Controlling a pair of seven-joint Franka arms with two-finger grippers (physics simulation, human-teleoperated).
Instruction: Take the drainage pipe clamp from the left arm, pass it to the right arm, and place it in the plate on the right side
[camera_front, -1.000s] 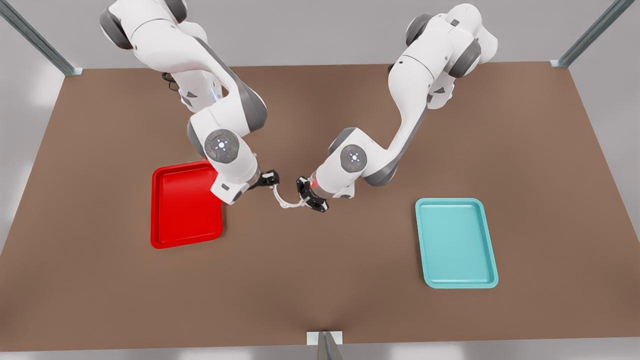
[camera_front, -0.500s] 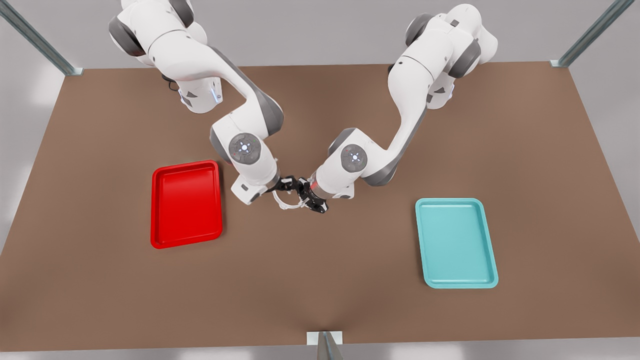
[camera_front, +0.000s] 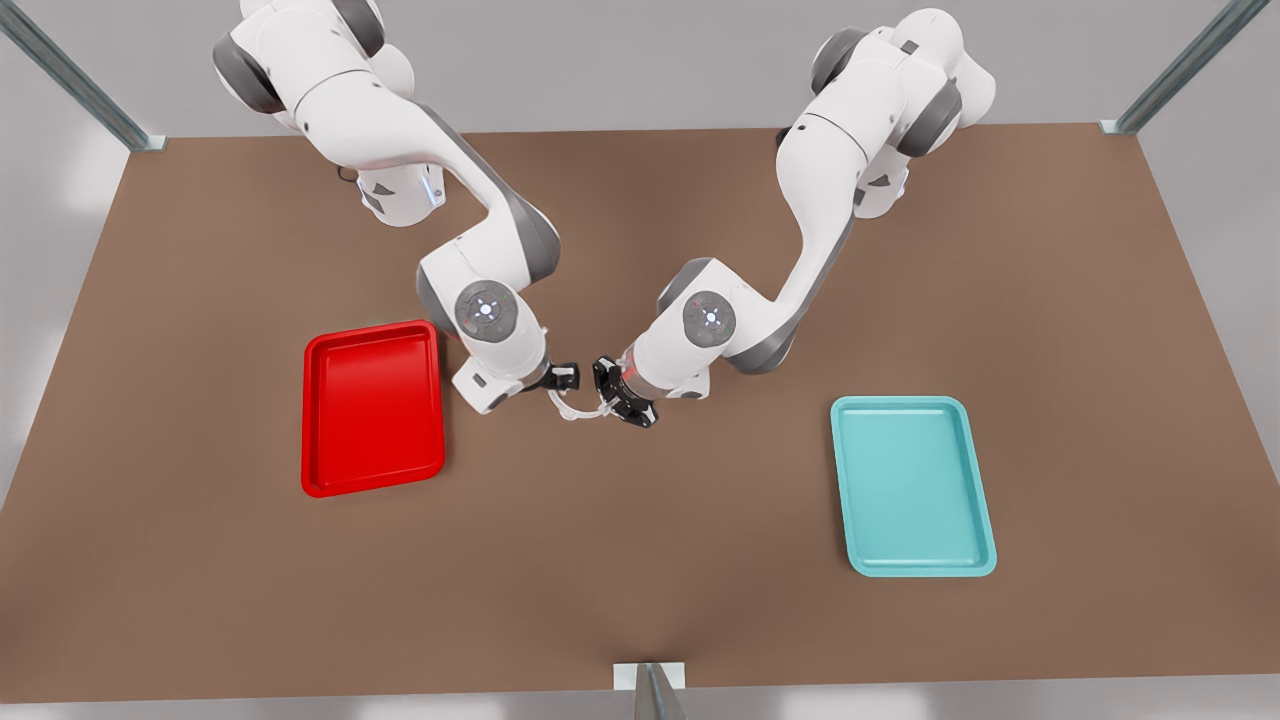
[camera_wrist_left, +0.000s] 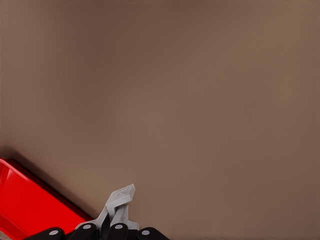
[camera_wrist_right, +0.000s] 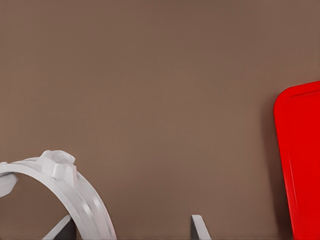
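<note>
The left gripper (camera_front: 622, 397) is closed narrowly on one end of the drainage pipe clamp (camera_front: 578, 410), holding it over the middle of the desk (camera_front: 640, 600), about midway between the two side edges. The right gripper (camera_front: 562, 378) meets it from the plate's side, its fingers (camera_wrist_right: 198, 226) spread wide, the clamp's arc passing beside one of them. The red plate (camera_front: 370, 420) lies just beyond the right arm (camera_front: 487, 310), and a teal tray (camera_front: 912, 485) sits well apart toward the opposite side edge
</note>
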